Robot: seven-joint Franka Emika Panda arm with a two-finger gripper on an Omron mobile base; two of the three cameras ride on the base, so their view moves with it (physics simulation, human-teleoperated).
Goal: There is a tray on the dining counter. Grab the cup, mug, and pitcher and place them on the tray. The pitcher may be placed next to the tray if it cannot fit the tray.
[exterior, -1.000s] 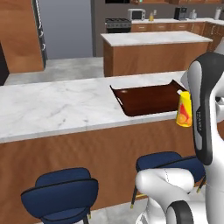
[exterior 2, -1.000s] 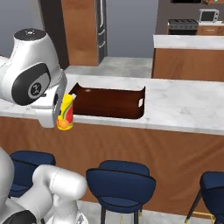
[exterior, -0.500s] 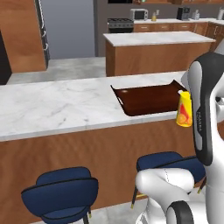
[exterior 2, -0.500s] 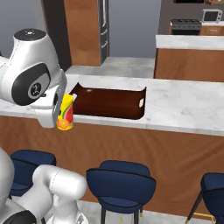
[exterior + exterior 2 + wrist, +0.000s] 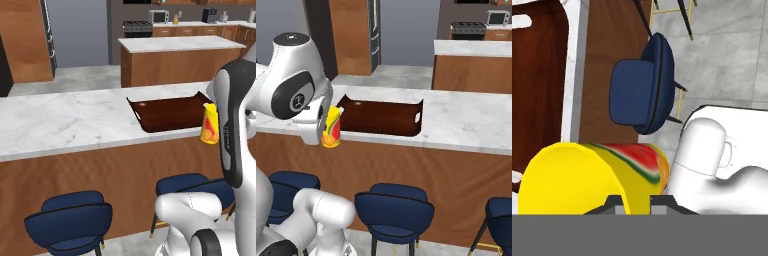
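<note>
My pincer [image 5: 634,200] is clamped on the cup [image 5: 587,175], the yellow tumbler with its red-orange mark; in the hand view the cup fills the lower left, from about 7 to 9 o'clock, with my dark tips pressed to its rim at 6 o'clock. In the left base view the cup [image 5: 209,124] hangs in the air at roughly 3 o'clock, just off the near edge of the dining counter [image 5: 70,120] and beside the right end of the tray [image 5: 167,114], which lies flat on the marble at about 2 o'clock from centre. In the right base view the cup [image 5: 331,128] sits at 9 o'clock, tucked against my white wrist, with the tray [image 5: 383,117] just to its right on the counter top [image 5: 471,125]; the cup is near the tray's left end but not over it as far as I can tell. Compared with a second ago, the cup keeps the same place against my arm and my grip has not changed, while the far island and the background have slid a little, so my base has rolled slightly rather than anything on the counter moving. A blue stool [image 5: 644,85] stands on the grey floor below me at 12 o'clock in the hand view.
</note>
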